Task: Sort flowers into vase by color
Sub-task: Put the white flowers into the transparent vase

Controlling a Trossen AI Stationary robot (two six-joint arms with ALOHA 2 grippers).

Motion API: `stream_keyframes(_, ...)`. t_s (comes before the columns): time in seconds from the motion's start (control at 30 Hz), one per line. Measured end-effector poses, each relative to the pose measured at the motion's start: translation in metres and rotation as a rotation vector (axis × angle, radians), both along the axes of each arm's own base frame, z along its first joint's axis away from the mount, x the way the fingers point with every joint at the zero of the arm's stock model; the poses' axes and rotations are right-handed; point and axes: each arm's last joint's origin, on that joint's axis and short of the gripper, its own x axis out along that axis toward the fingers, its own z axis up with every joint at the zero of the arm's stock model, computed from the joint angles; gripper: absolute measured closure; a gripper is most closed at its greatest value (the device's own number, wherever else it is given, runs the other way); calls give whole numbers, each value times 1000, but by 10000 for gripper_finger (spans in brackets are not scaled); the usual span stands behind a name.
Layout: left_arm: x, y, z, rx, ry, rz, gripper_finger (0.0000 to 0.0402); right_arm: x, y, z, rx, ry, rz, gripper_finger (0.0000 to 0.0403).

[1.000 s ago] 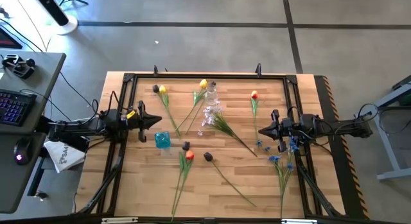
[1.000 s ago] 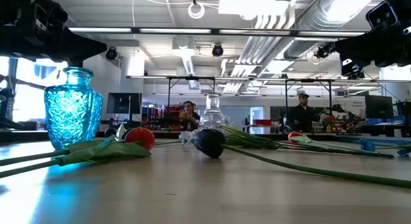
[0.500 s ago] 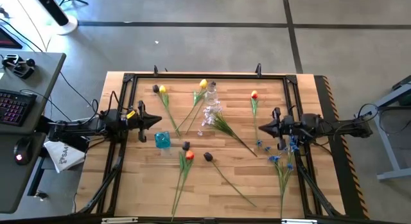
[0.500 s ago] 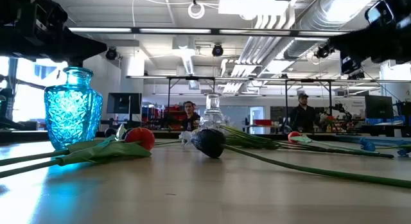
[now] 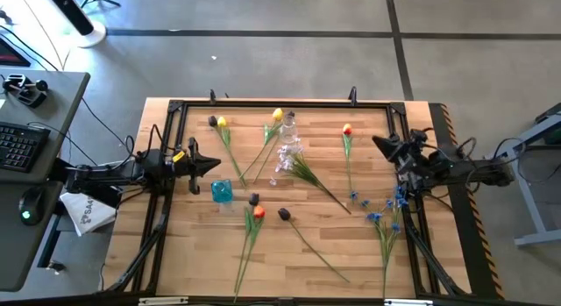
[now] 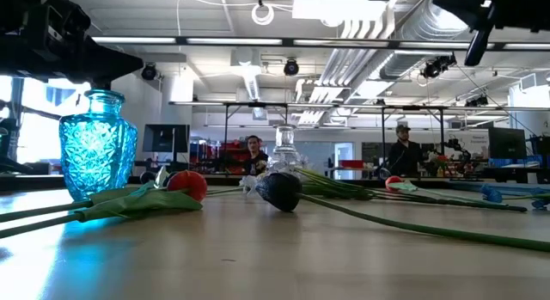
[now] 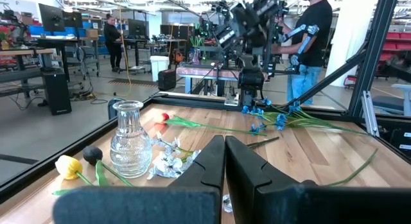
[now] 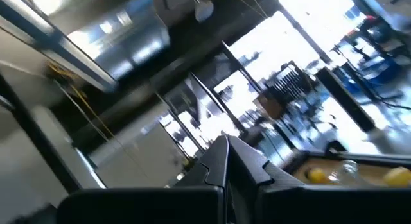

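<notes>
While my left gripper (image 5: 213, 165) waits pinched shut at the left edge, just beside the blue vase (image 5: 222, 191), the clear vase (image 5: 287, 131) stands mid-table among scattered flowers. Past those, the red tulip (image 5: 347, 130) lies with its stem running down the board toward the near edge, head toward the far rail. My right gripper (image 5: 379, 143), fingers together and empty, hangs near that tulip, on its right. I judge my right arm the nearer one, and I'd close across the stem.
</notes>
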Motion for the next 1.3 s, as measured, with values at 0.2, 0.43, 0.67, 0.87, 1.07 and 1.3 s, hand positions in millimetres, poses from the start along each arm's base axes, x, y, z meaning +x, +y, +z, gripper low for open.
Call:
stream_keyframes(0.2, 0, 0, 0, 0, 0, 0, 401, 31, 3, 38, 81, 385, 25, 402)
stream_keyframes(0.43, 0, 0, 0, 0, 0, 0, 401, 92, 12, 45, 261, 836, 127, 392)
stream_keyframes(0.67, 0, 0, 0, 0, 0, 0, 401, 149, 10, 1, 378, 1161, 285, 309)
stream_keyframes(0.87, 0, 0, 0, 0, 0, 0, 401, 188, -13, -51, 230, 1339, 365, 216)
stream_keyframes(1.07, 0, 0, 0, 0, 0, 0, 401, 216, -28, -96, 166, 1438, 377, 180)
stream_keyframes(1.3, 0, 0, 0, 0, 0, 0, 401, 238, -27, -122, 107, 1535, 354, 205)
